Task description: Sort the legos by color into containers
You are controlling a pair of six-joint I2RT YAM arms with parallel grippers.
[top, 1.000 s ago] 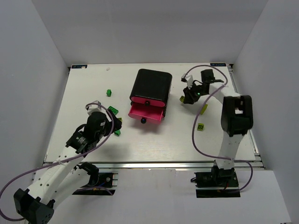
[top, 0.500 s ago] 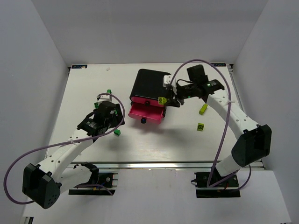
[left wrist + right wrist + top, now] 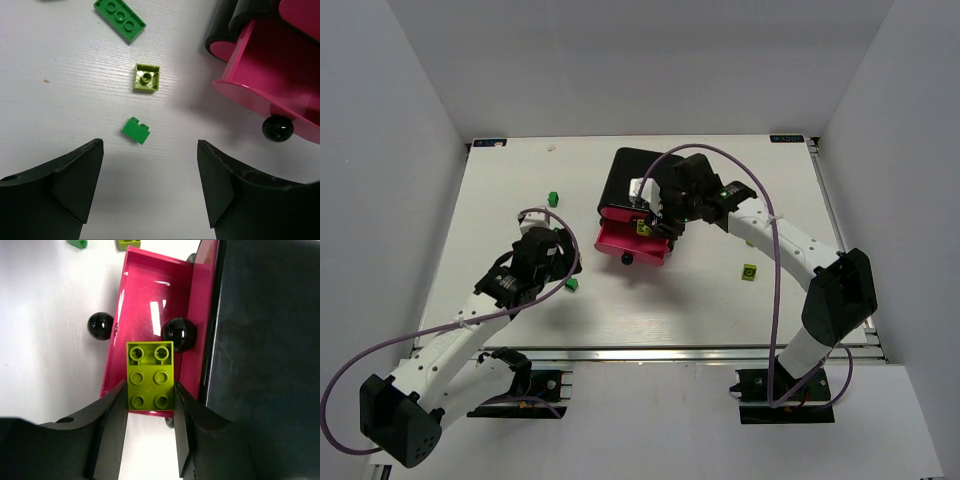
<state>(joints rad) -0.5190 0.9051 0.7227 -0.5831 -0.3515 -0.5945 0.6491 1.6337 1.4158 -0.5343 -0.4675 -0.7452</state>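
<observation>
Holding, right gripper (image 3: 149, 388): the fingers press both long sides of a yellow-green brick (image 3: 149, 374), studs toward the wrist camera, so it cannot turn.
Brick place: above the open pink drawer (image 3: 150, 290), which is pulled out of the black casing (image 3: 265, 340); probably it is there to be dropped inside.
Left gripper (image 3: 150, 172): the fingers are wide apart with nothing between them; a small green brick (image 3: 135, 130) lies just ahead, likely the next pick.
Other legos: a yellow-green square (image 3: 147, 78) and a green plate (image 3: 120, 19) lie on the table (image 3: 75, 100).

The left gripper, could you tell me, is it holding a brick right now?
No, the left gripper is open and empty, and the small green brick lies loose on the table just ahead of it.
</observation>
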